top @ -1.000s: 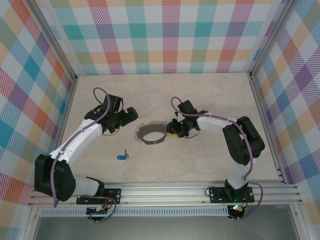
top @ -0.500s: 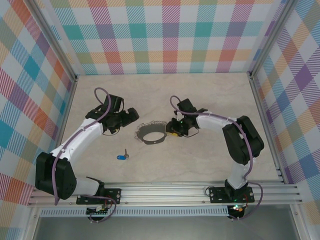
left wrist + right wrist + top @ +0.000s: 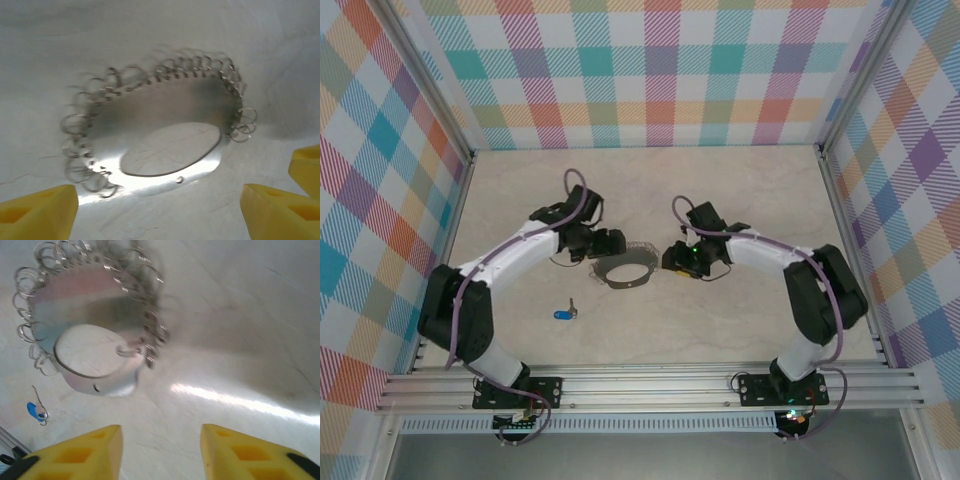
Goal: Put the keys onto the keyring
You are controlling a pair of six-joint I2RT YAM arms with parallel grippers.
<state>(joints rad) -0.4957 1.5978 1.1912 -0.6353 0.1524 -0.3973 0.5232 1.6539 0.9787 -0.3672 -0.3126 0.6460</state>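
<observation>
Left end effector: jaws wide, nothing between them. Its yellow fingers flank the keyring from just beside its left side, not touching as far as the wrist view shows.

Right end effector: jaws apart, moderately wide, bare tabletop between them, nothing held. It sits near the ring's right side.

Keyring: a shiny metal plate with an oval opening, lying flat mid-tabletop, between the two end effectors, with small wire rings fringing its edge. One small hole shows in the plate.

Key: blue head, lying flat on the tabletop, well apart from the ring, toward the near edge. It is not on the ring, so I judge the task hardly begun.

Risks:
- The ring looks light and loose, so a jaw closing off-centre may shove or tip it rather than grip it.
- The two end effectors face each other across the ring and could collide.
- The key is tiny and flat, so fingers may slide over it or flick it away.
- The wire rings are thin, so threading will demand fine alignment.

Writing or brands: none readable.
</observation>
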